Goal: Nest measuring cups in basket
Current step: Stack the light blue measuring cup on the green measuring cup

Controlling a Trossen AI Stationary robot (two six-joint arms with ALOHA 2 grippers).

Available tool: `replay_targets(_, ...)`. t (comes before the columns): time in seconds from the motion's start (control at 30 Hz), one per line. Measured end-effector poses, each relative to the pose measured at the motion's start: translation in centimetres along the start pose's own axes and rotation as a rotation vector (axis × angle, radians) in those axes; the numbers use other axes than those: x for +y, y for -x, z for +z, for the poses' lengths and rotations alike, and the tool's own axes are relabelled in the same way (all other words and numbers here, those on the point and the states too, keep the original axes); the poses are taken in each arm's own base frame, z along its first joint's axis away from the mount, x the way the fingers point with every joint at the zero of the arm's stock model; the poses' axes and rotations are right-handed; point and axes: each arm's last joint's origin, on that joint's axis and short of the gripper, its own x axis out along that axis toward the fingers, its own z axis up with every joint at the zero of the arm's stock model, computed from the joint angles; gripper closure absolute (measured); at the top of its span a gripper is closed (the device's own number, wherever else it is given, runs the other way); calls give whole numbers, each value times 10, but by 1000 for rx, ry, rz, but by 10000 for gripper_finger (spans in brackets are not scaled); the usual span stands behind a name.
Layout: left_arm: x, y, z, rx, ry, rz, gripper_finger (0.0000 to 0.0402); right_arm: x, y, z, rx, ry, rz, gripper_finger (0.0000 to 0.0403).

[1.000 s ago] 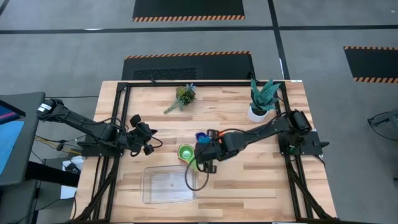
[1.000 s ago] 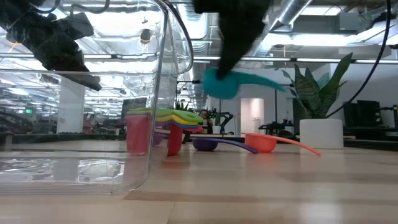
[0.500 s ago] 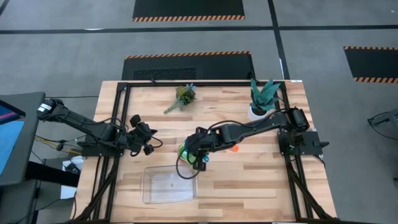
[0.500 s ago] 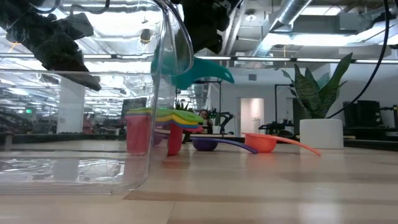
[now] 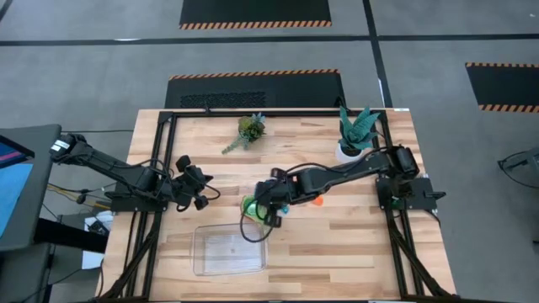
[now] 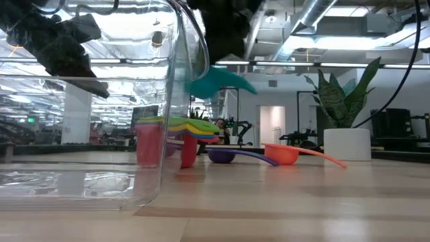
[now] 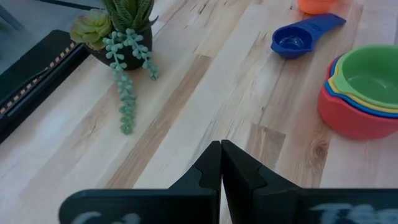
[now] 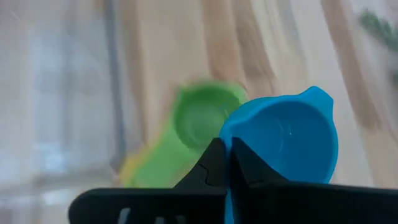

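Waiting at the left side of the table [image 5: 354,244], the left end effector [image 5: 200,187] hangs with its fingers [image 7: 221,171] pressed together, nothing between them. Ahead of it, in the left wrist view, the nested stack of cups [image 7: 359,93] sits with the green cup [image 7: 367,73] on top and red at the base. The dark blue cup [image 7: 300,38] lies alone beyond the stack, its handle running away from its bowl toward the orange cup [image 7: 317,5].

The clear basket [image 5: 227,248] lies just in front of the stack, on the near side of the right end effector [image 5: 271,202]. That end effector hangs over the stack's right edge, pinching the light blue cup [image 8: 283,140] by its handle. The bowl faces up and projects forward past the fingers [image 8: 214,165], with the green cup directly below and beyond it. In the low view the light blue cup [image 6: 218,82] is in the air above the stack [image 6: 171,141], its long axis roughly level, with a thin tip pointing right.

Compared with half a second ago, the right end effector has drawn slightly to the right, away from the basket, while the left arm has not moved. The orange cup [image 6: 285,153] lies on the table to the right, its long handle pointing right toward the white plant pot [image 6: 346,144].
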Motion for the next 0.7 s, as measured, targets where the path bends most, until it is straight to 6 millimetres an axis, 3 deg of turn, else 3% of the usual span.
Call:
replay_targets(0.37,4,0,-7,59,66,25,401,-4,24,-60,481,-16,-455,396)
replay_targets(0.7,5,0,-9,75,94,41,401,0,11,-97,612,39,-499,396)
